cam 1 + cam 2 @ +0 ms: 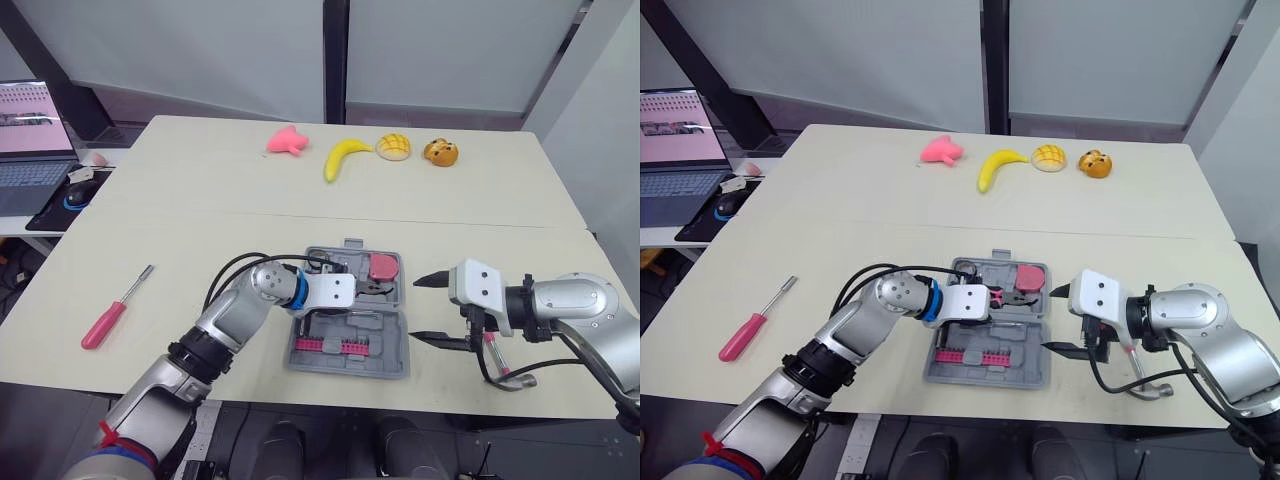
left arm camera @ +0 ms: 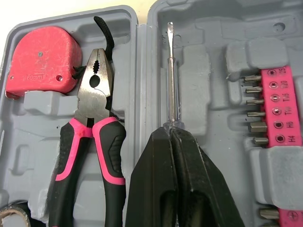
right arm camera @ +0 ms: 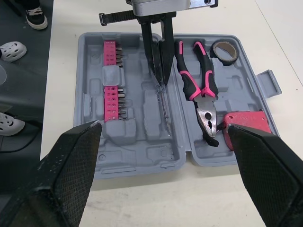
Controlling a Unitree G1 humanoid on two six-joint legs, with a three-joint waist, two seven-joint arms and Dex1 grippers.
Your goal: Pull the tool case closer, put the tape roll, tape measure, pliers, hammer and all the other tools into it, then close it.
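Note:
The grey tool case (image 1: 392, 358) lies open near the table's front edge. In its far half lie the red tape measure (image 2: 42, 59), the pink-handled pliers (image 2: 94, 123) and a tape roll (image 3: 225, 49). Pink bit holders (image 2: 279, 113) sit in the near half. My left gripper (image 2: 170, 137) is shut on a slim clear-handled screwdriver (image 2: 173, 80), whose shaft lies along a groove beside the hinge. Just right of the case, my right gripper (image 1: 415, 310) hovers open and holds nothing. A red-handled screwdriver (image 1: 112, 315) lies on the table far to the left.
A pink toy (image 1: 286, 141), a banana (image 1: 343, 157), a yellow bun (image 1: 393, 147) and a brown bun (image 1: 440, 152) line the far side of the table. A laptop (image 1: 30, 140) and a mouse (image 1: 78, 192) sit on a side desk at left.

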